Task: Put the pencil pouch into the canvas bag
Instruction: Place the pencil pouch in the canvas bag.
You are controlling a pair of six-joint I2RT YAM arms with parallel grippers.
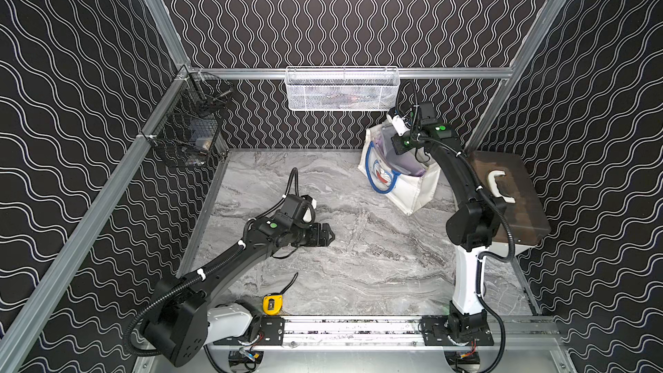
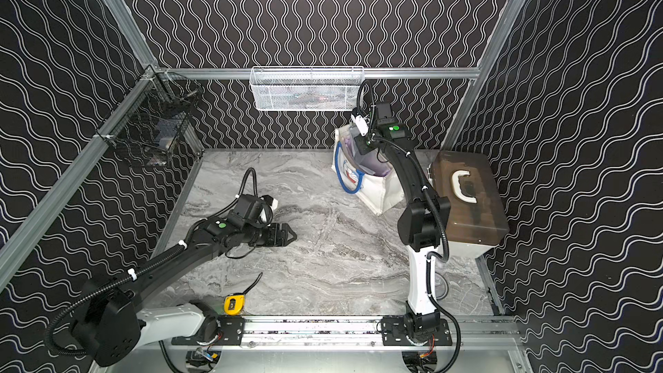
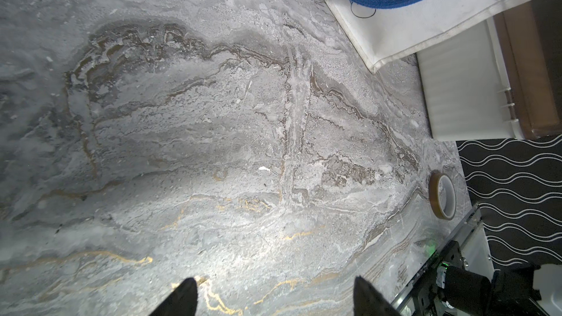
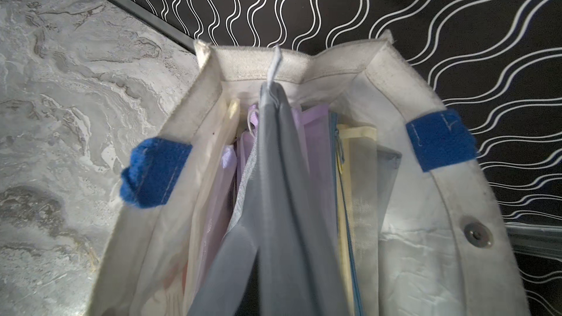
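Two jaws of my right gripper [image 1: 399,148] pinch the grey pencil pouch [image 4: 273,177], partly inside the canvas bag [image 4: 258,62] at the counter's [image 1: 358,245] back right corner; lower straight down, then release. My left gripper [image 3: 275,290] is spread.

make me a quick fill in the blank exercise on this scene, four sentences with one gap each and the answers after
1. The canvas bag has ____ handles.
2. The grey pencil pouch stands partly ____ that bag.
3. The left hand hangs over the table with its jaws ____.
4. The tape measure lying on the table is ____ in colour.

Missing words: blue; inside; open; yellow
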